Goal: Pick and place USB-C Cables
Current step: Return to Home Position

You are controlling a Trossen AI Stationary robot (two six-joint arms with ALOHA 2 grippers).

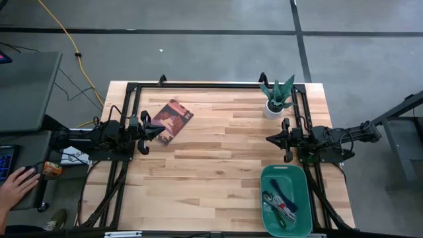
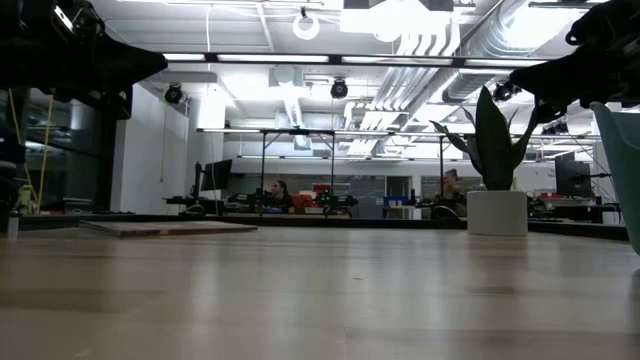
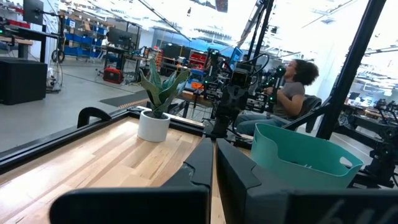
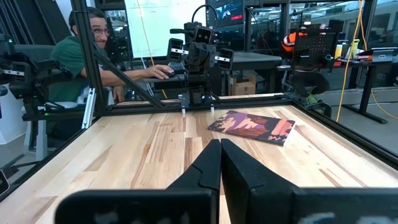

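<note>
Several USB-C cable bundles [image 1: 280,202] lie inside the teal bin [image 1: 266,178] at the table's near right corner; green, dark blue and white-with-red ones show among them. My left gripper [image 1: 162,127] is shut and held level above the table's left side, next to the booklet. My right gripper [image 1: 269,139] is shut and held level above the table's right side, just beyond the bin's far edge. Both fingertip pairs point toward the table's middle: left gripper [image 3: 214,146], right gripper [image 4: 220,144]. The bin's wall [image 3: 298,163] hides the cables in the left wrist view.
A brown-red booklet [image 1: 171,121] lies flat on the table's far left part. A potted plant in a white pot [image 1: 275,99] stands at the far right. A black frame [image 1: 198,84] runs along the table's edges. A person's hand [image 1: 16,182] rests outside the table's left.
</note>
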